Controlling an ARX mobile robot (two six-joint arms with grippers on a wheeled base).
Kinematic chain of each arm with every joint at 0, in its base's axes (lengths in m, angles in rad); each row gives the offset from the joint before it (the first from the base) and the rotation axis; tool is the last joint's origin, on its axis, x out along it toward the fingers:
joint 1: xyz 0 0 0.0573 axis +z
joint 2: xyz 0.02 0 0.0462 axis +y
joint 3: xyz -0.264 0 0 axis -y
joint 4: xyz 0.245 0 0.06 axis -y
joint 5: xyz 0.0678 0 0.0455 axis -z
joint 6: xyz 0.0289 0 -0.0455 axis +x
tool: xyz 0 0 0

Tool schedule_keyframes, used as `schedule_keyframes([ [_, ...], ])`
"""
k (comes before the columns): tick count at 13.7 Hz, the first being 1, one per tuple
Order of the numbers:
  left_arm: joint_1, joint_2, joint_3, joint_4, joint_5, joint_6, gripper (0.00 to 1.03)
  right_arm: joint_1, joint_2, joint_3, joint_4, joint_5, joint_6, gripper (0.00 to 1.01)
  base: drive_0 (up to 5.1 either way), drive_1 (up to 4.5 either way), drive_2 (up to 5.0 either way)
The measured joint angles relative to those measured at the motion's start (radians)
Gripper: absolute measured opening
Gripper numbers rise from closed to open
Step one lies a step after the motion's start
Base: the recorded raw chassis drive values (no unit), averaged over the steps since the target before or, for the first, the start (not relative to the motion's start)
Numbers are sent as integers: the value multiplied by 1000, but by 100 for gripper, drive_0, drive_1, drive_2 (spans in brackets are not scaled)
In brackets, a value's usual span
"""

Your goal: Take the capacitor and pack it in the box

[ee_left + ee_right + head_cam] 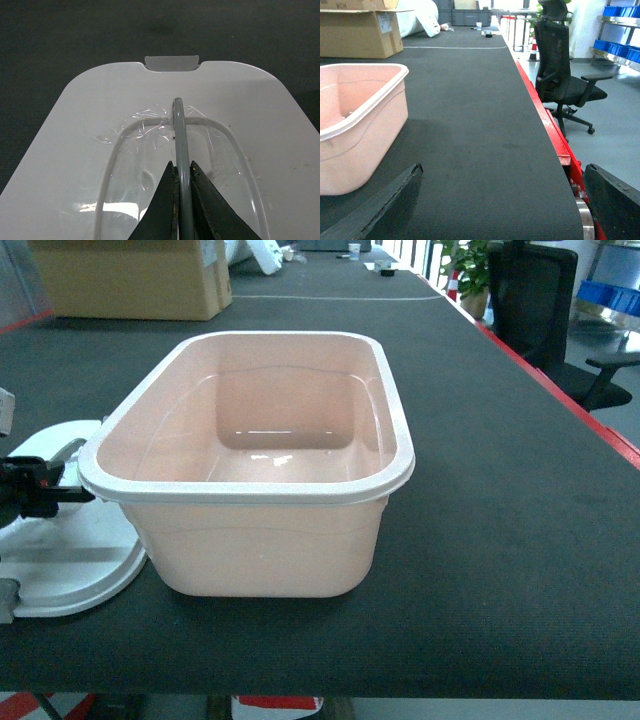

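The pale pink plastic rectangular box [255, 465] stands open on the dark table mat [500, 540], with its white lid [150, 150] lying flat just beside it. The left gripper [182, 172] has its jaws clamped on the lid's upright grey handle [179, 130]. The right gripper [502, 200] has its jaws wide apart over bare mat, the box off to their left.

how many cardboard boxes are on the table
1: a brown cardboard box at the table's far left, behind the pink tub. More could be out of view.
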Motion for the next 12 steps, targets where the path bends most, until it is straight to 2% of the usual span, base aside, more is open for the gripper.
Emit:
schedule_keyframes([
  [2,20,-113,-11,-72,-9,-23,2,0,0,0,0,0,0,98,0,0,0],
  [4,41,-282,29,-154,-27,-22,2,0,0,0,1,0,0,98,0,0,0],
  [7,18,-475,58,-282,-105,-27,2,0,0,0,0,0,0,98,0,0,0],
  [8,-8,-512,58,-309,-133,-38,2,0,0,0,1,0,0,98,0,0,0],
  [9,-71,-560,44,-304,-175,-55,2,0,0,0,0,0,0,98,0,0,0],
  [11,-229,-612,10,-277,-266,-72,2,0,0,0,0,0,0,98,0,0,0],
  [12,-284,-610,4,-274,-302,-72,2,0,0,0,0,0,0,98,0,0,0],
])
